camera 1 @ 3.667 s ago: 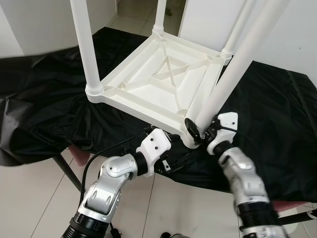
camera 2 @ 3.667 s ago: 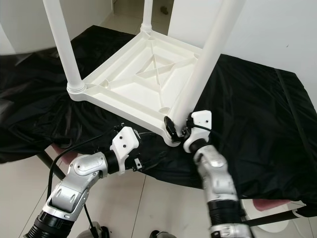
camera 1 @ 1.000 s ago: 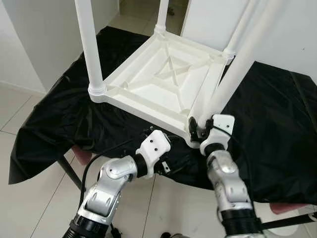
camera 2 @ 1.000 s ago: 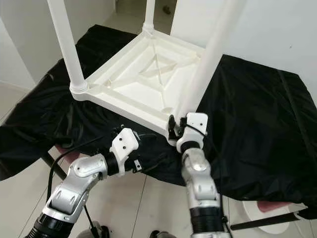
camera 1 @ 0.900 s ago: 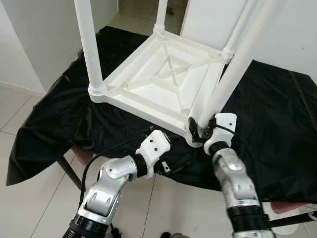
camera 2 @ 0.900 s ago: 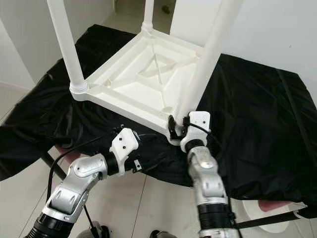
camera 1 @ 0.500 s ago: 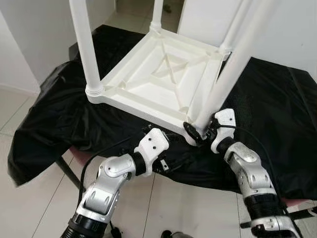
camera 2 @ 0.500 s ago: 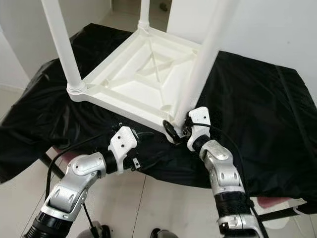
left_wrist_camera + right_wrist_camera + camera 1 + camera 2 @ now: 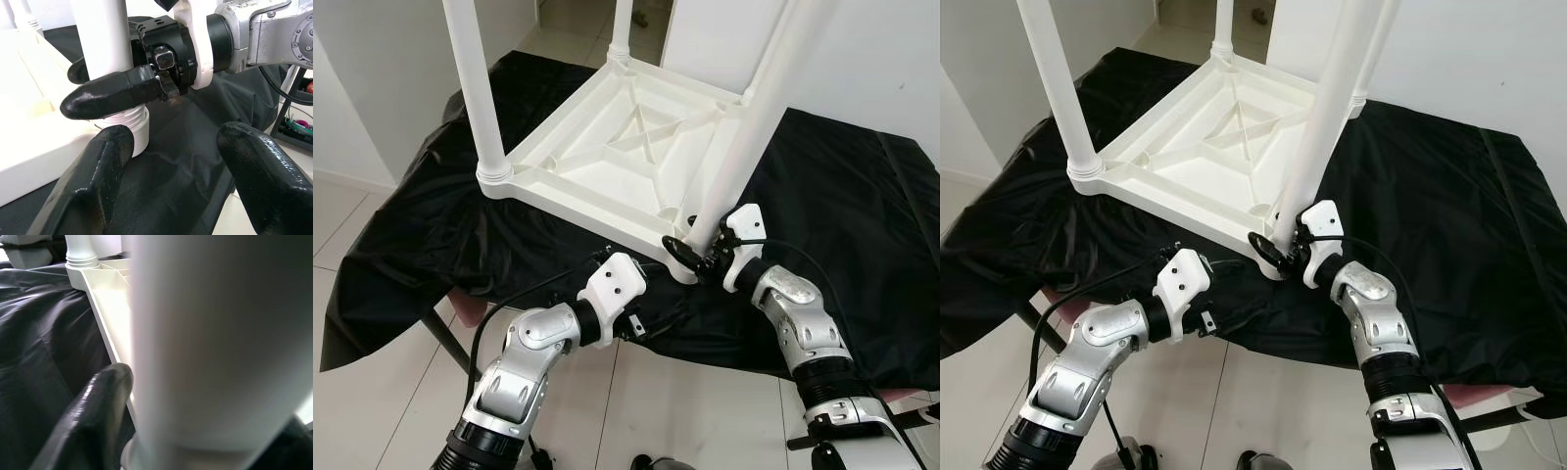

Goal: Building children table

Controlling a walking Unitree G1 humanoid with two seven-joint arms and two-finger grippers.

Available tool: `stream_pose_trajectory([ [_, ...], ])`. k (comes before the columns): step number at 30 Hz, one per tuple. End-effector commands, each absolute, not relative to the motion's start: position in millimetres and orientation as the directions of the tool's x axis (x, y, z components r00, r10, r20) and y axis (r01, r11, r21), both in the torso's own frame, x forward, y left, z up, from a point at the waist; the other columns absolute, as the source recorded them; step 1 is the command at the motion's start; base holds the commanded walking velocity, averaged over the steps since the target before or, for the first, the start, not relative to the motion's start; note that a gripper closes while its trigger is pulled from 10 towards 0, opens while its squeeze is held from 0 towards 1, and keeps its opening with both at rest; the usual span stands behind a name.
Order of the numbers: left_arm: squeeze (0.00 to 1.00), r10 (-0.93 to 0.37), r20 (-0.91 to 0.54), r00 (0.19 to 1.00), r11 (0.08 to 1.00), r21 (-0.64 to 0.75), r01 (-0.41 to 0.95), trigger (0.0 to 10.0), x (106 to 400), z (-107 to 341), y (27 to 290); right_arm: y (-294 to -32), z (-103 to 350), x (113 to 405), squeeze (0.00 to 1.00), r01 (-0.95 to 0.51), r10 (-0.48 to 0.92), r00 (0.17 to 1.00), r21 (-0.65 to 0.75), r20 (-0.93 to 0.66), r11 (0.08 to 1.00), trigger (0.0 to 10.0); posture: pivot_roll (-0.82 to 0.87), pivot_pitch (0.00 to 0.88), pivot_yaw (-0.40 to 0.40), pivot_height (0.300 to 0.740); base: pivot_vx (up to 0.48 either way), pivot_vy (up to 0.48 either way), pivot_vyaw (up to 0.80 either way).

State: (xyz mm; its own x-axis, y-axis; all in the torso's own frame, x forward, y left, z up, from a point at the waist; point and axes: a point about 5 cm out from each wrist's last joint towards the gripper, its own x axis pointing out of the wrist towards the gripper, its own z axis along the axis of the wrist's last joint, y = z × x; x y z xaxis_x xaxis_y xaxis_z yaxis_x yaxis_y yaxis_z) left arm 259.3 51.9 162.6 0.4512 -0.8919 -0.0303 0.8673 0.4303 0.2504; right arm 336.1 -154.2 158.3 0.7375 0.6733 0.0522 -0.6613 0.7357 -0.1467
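Lying: table [image 9: 626, 162] was upside down on the bench [image 9: 862, 196], which wore a black cloth, legs up
Right hand [image 9: 690, 253]: clamped around the near leg [image 9: 744, 137] just above its socket, at 5 o'clock of the table
Left hand [image 9: 171, 161]: fingers [image 9: 93, 166] spread apart, holding nothing, beside that same corner at the bench's edge
Far-left leg [image 9: 475, 88]: upright in its socket at 9 o'clock
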Motion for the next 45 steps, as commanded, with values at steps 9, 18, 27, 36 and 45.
stream_pose_trajectory([
  [9,0.0,-0.863,-0.019,0.506,0.485,0.256,0.836,10.0,258,163,51,-159,146,331,0.0,-0.642,0.649,0.76,-0.11,0.041,0.758,0.0,0.13,0.106,-0.086,0.74,0.0,0.0,0.0],
  [18,0.0,-0.87,-0.021,0.493,0.473,0.247,0.846,10.0,254,161,48,-163,137,327,0.0,-0.362,0.362,0.928,-0.018,0.094,0.932,0.0,0.12,0.11,-0.096,0.74,0.0,0.0,0.0],
  [27,0.0,-0.874,-0.021,0.486,0.467,0.241,0.851,10.0,253,160,45,-156,124,314,0.0,0.008,-0.012,0.999,0.071,0.05,0.997,0.0,0.11,0.111,-0.104,0.74,0.0,0.0,0.0],
  [36,0.0,-0.877,-0.017,0.479,0.463,0.234,0.855,10.0,251,159,42,-128,122,304,0.0,0.129,-0.131,0.991,0.084,0.018,0.988,0.0,0.1,0.114,-0.106,0.74,0.0,0.0,0.0],
  [45,0.0,-0.875,-0.019,0.483,0.465,0.235,0.853,10.0,252,159,44,-131,127,303,0.0,0.131,-0.134,0.991,0.11,0.028,0.985,10.0,0.1,0.116,-0.108,0.74,0.0,0.0,0.0],
])
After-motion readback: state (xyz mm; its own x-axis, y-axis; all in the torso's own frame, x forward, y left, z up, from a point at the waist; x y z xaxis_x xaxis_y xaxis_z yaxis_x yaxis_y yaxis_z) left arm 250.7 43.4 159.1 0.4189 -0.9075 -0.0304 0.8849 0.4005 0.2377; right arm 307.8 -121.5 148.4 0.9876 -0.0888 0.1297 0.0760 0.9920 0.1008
